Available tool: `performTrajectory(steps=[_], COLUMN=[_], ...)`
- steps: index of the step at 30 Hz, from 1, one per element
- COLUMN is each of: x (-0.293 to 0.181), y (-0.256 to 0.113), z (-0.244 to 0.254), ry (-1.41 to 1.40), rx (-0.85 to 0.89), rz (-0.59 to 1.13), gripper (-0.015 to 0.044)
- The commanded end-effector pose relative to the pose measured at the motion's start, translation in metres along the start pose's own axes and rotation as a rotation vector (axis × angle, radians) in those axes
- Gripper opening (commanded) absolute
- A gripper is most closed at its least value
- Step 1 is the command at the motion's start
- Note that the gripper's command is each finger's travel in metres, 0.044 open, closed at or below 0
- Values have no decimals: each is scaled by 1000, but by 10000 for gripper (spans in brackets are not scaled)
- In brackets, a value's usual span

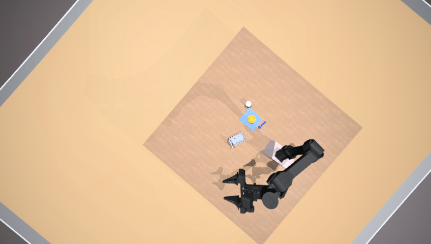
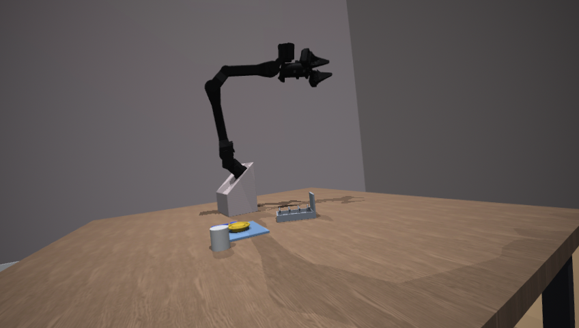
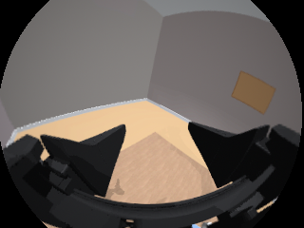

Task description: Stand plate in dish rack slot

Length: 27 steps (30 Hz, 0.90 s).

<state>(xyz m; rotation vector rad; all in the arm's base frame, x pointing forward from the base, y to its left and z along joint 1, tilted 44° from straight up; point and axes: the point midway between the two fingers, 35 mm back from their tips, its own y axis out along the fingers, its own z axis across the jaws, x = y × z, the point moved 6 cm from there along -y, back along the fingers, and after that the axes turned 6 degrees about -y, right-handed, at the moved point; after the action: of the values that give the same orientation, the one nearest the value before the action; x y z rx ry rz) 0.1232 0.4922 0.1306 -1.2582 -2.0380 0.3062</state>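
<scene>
The yellow plate (image 1: 251, 119) (image 2: 238, 226) lies flat on a blue mat (image 1: 244, 119) (image 2: 259, 230). The dish rack (image 1: 237, 139) (image 2: 295, 216) is a small light grey-blue tray with short pegs and one taller end wall; it stands on the table beside the mat, and no plate stands in it. My gripper (image 1: 223, 189) (image 2: 330, 67) (image 3: 158, 126) is open and empty. It is held high above the table, far from both the plate and the rack, with its fingers pointing roughly level. The wrist view shows neither the plate nor the rack clearly.
A white cup (image 1: 248, 103) (image 2: 219, 238) stands at the mat's corner. A blue utensil (image 1: 262, 124) lies by the mat's edge, on the side toward the arm. The pale arm base (image 1: 270, 148) (image 2: 242, 198) stands on the table (image 1: 272, 75) (image 2: 386, 243) beyond the plate and rack.
</scene>
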Motion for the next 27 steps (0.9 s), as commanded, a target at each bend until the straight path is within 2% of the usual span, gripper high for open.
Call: performTrajectory(steps=[1,14,27], x=[-29,-142,-258], y=[10,21,-9], z=[-26,-109,-165], ry=[40,209,443], rx=[-12,-66,-133], rz=[101,462,835], gripper=[400,400,400])
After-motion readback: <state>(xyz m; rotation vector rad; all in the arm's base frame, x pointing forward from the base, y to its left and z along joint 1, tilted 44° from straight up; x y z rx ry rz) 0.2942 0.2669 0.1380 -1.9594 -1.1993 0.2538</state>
